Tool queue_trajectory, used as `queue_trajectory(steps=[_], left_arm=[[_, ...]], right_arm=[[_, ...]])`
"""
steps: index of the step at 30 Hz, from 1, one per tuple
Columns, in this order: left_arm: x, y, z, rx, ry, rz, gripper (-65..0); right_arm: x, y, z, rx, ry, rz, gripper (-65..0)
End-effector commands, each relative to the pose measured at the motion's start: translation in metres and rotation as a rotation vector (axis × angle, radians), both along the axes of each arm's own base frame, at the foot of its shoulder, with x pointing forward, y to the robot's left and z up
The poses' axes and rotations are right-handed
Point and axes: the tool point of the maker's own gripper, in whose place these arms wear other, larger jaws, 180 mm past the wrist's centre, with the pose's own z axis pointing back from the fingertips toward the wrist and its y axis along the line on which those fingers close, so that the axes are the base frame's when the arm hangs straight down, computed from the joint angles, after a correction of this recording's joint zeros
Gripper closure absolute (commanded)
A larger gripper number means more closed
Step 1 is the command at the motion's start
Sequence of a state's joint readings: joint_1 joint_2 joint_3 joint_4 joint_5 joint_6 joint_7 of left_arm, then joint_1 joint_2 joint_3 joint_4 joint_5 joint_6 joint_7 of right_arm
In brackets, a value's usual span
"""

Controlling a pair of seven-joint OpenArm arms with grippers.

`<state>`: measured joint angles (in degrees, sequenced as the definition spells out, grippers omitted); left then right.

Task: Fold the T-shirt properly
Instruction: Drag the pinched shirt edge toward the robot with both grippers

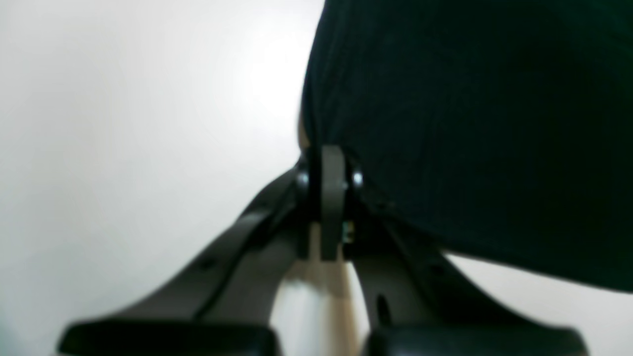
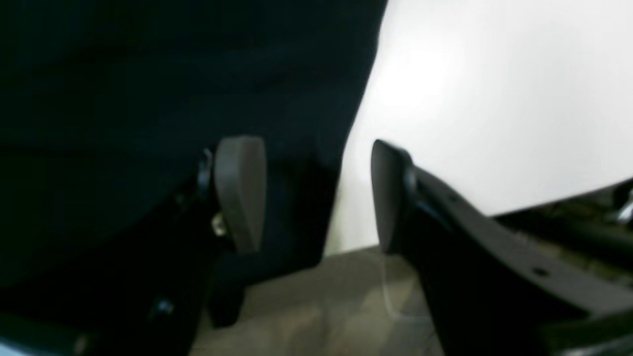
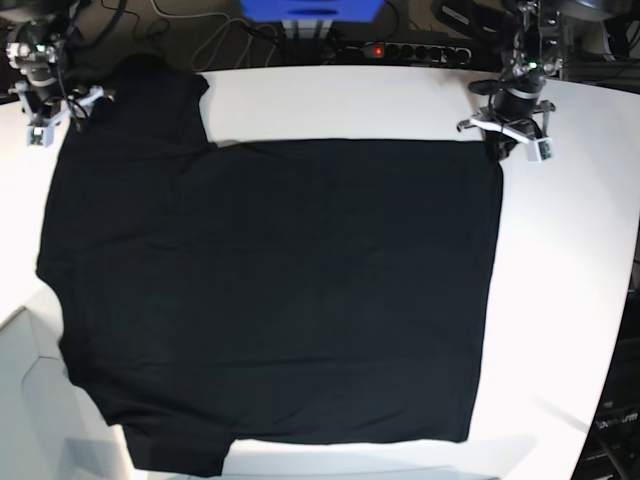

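Note:
The T-shirt [image 3: 280, 300] is black and lies spread flat over most of the white table, with no print showing. My left gripper [image 3: 503, 148] is at the shirt's far right corner. In the left wrist view, this left gripper [image 1: 330, 163] is shut on the edge of the black cloth [image 1: 470, 123]. My right gripper [image 3: 68, 108] hangs over the far left sleeve. Its jaws stand wide open in the right wrist view [image 2: 316, 198]. One finger [image 2: 240, 193] is against the dark cloth [image 2: 148, 74], the other finger [image 2: 390, 193] is over bare table, and the cloth's edge runs between them.
Bare white table [image 3: 570, 250] shows to the right of the shirt and in a strip behind it. A power strip with cables [image 3: 400, 50] and a blue box [image 3: 310, 10] sit beyond the back edge. The table's front left corner [image 3: 20, 320] is cut off at an angle.

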<state>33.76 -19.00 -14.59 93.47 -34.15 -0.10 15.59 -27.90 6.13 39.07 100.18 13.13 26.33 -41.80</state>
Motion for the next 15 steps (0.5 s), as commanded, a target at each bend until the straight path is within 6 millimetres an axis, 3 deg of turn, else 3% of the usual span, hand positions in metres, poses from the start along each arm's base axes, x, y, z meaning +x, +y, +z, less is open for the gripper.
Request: queue_trajectory(steps=[1,10,15], left_arm=[[0.005,0.005,0.008,0.016,-0.031,0.002,0.0],[0.005,0.005,0.008,0.018,-0.031,0.002,0.0],[0.005,0.005,0.008,0.017,-0.031,0.004,0.0]], right_arm=[[0.010,-0.006,0.009,-0.016,-0.046,0.010,-34.4],[0.001,-0.014,-0.007,0.003,0.005,-0.002,-34.4],[-0.010,0.003,-0.027,0.072,0.060,0.104,-31.3]])
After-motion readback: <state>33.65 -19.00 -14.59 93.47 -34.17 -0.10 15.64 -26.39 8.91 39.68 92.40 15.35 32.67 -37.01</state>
